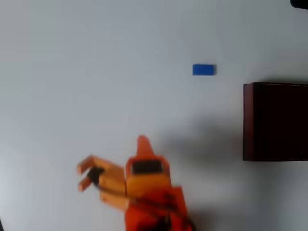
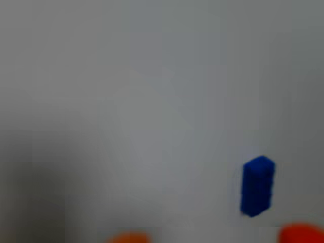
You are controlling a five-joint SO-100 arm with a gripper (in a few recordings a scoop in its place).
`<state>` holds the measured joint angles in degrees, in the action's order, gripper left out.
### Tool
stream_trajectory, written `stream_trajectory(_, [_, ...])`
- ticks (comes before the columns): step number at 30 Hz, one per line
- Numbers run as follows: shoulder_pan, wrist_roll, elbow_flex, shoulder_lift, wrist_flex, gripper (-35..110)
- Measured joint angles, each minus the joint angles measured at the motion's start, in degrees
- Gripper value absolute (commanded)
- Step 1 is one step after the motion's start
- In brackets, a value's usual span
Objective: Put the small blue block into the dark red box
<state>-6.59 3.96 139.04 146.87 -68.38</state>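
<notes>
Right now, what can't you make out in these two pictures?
- Dark red box: cut off by the right edge of the overhead view, so its far wall is unseen.
- Hand: blurred overhead; open or shut unclear.
- Small blue block: soft focus in the wrist view, surface detail lost.

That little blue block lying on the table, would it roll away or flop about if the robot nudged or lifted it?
The small blue block looks flat-sided with straight edges, so it would probably slide, not roll. It keeps a roughly rectangular shape in the wrist view, so it is likely stiff. It is tiny next to the dark red box, so it is probably light and easily knocked aside on the smooth table.
</notes>
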Motion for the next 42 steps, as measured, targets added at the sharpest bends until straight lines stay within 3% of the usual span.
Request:
stream_trajectory(19, [11.07, -15.47, -32.43, -42.54, -2.2, 16])
stream_trajectory(42, [16.26, -18.19, -66.71, -76.11, -8.44, 16])
